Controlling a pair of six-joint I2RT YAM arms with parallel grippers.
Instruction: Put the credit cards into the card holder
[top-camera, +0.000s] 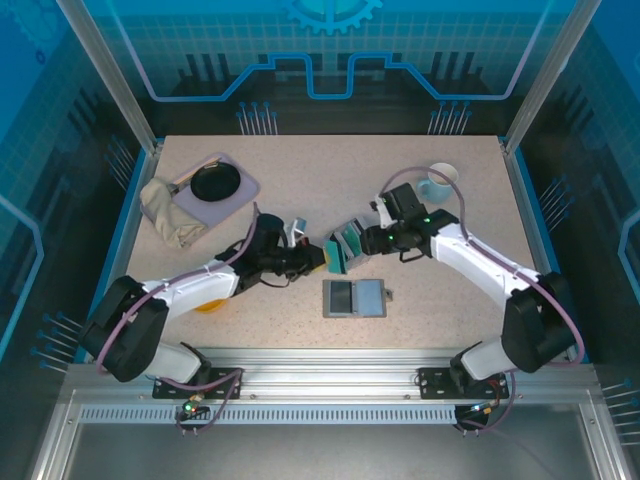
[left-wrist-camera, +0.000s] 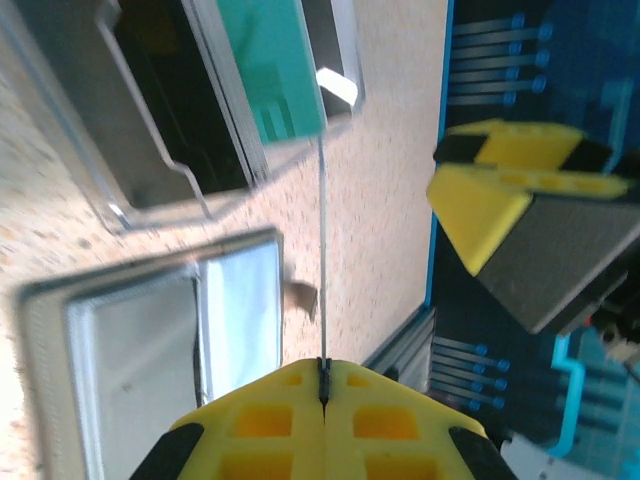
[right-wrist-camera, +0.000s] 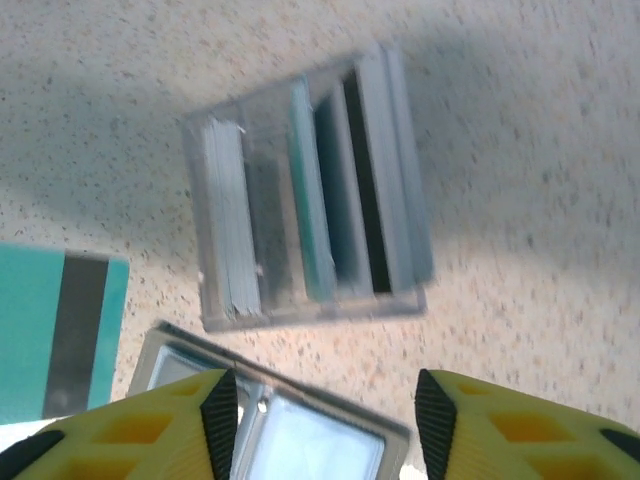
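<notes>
- Top external: the left end effector is clenched on a teal credit card at mid-table. The right end effector is just beside it, over the clear slotted box, with its jaws released and nothing in them. The card holder lies open and flat between the box and the near edge of the table, apart from both end effectors.
- Left wrist: the left end effector has its fingers meeting on the card's thin edge, and the card runs straight out from the tips. The card holder lies to one side of the card without touching it. The right end effector is close by.
- Right wrist: the right end effector has its jaws apart and empty above the card holder. More credit cards stand in the slotted box.
- Risk: the pinch is narrow, so the card may pivot or slip on contact.
- Risk: the holder looks light and is not pinned down, so a steep approach would likely push it rather than enter a pocket.
- Risk: the arms are crowded together, so a collision is possible.
</notes>
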